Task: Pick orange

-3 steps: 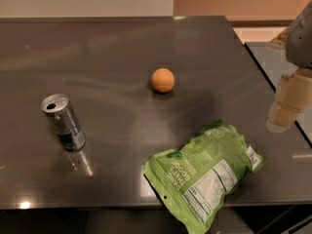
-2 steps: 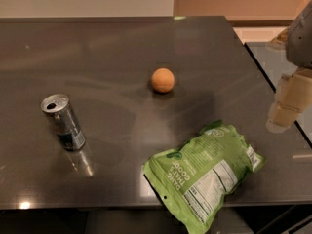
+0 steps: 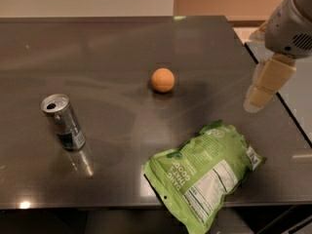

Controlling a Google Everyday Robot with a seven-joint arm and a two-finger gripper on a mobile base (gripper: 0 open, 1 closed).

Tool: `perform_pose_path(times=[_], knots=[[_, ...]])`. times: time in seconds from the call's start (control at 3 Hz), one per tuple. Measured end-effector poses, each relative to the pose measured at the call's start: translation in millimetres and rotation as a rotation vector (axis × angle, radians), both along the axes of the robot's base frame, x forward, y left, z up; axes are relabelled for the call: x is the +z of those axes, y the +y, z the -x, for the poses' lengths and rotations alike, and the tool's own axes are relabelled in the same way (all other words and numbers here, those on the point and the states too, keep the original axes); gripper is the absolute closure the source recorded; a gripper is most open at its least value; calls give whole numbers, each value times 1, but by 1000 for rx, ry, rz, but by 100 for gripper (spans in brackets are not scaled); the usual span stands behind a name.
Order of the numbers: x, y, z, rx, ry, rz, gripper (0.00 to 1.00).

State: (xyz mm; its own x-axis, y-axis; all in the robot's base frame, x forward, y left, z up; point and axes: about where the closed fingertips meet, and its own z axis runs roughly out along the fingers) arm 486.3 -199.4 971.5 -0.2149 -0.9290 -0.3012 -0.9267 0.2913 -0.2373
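The small, round, matte-skinned orange (image 3: 163, 80) sits alone on the dark, glossy, grey-brown worktop (image 3: 97, 48), a little right of the middle and toward the far side. A faint shadow lies under it. Nothing touches it, and bare surface surrounds it on every side.

To the front left, well apart from the orange, stands an upright silver-topped drink can (image 3: 63, 122) with a dark body. Its top is opened, and its reflection stretches toward the front edge of the worktop.

To the front right lies a crinkled light-green plastic snack bag (image 3: 207, 172), flat on the worktop with its white nutrition panel facing up. It lies at a slant, and its lower end sticks out past the front edge. The bag is much larger than the orange and is clear of it.

The cream-coloured pincer (image 3: 258, 99) hangs at the right side of the view, near the right edge of the worktop. It points down and to the left. It is level with the orange but well to its right, holding nothing visible. It is wide open. Above it, the pale grey rounded arm housing (image 3: 292, 23) fills the upper right corner.
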Motion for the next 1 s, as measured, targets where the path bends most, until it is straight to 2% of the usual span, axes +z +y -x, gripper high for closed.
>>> perform_pose_path(times=[0.67,1.0], knots=[[-16,46,-68,33,-27,-105,0],[-31,69,-94,42,-17,-147,0]])
